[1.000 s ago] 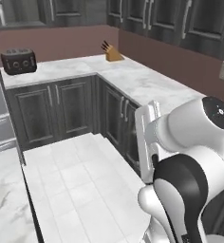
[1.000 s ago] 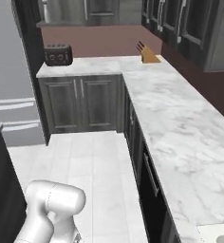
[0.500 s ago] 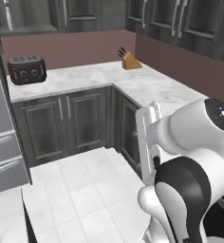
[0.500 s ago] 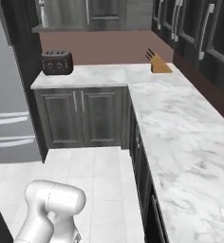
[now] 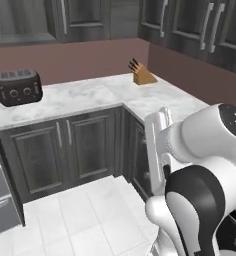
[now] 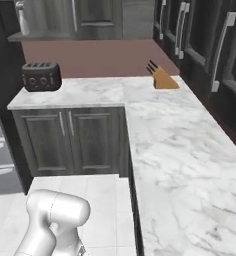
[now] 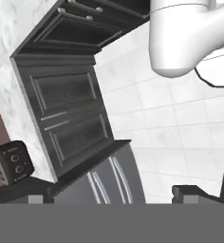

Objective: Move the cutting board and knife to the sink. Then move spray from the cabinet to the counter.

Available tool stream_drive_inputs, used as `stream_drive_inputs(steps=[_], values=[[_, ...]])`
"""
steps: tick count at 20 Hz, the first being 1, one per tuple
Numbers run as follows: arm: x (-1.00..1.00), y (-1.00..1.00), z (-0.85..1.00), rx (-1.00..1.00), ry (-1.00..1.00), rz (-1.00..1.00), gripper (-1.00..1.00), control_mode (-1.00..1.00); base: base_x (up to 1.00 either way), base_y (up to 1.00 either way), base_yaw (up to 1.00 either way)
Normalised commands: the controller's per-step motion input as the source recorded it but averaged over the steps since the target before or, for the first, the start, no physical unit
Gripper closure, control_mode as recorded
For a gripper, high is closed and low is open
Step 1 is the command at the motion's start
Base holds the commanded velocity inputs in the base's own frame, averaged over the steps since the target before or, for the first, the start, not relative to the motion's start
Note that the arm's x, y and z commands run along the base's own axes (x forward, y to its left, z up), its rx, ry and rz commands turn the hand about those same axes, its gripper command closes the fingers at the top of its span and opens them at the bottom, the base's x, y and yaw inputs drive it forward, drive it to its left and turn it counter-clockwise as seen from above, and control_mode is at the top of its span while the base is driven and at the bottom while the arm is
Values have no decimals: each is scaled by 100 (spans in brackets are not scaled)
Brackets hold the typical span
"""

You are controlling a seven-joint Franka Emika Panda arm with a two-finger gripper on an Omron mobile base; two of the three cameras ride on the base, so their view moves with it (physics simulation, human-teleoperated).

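The spray [image 6: 22,18] stood on the cabinet [image 6: 45,20] shelf, above the bench's [image 6: 180,150] left end. A toaster [image 6: 40,75] sat near that end and a knife block [image 6: 161,77] at the back corner. The fingers [image 7: 187,193] were parted, holding nothing.

I am in a home kitchen: an L-shaped white marble counter [image 6: 180,165] runs over dark lower cabinets [image 5: 85,150], with dark wall cabinets [image 6: 210,45] above. A black toaster [image 5: 17,87] and a tan knife block [image 6: 162,77] stand on it.

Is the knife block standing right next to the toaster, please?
No, the knife block stands in the counter's corner, far from the toaster.
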Motion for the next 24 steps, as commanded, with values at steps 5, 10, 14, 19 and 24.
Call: stream_drive_inputs(steps=[5,10,14,19,24], values=[[0,0,0,0,0,0,-100,100,100,3,1],[0,0,0,0,0,0,-100,100,100,17,0],[0,0,0,0,0,0,-100,100,100,17,3],[0,0,0,0,0,0,-100,100,100,47,5],[0,0,0,0,0,0,-100,100,97,72,5]])
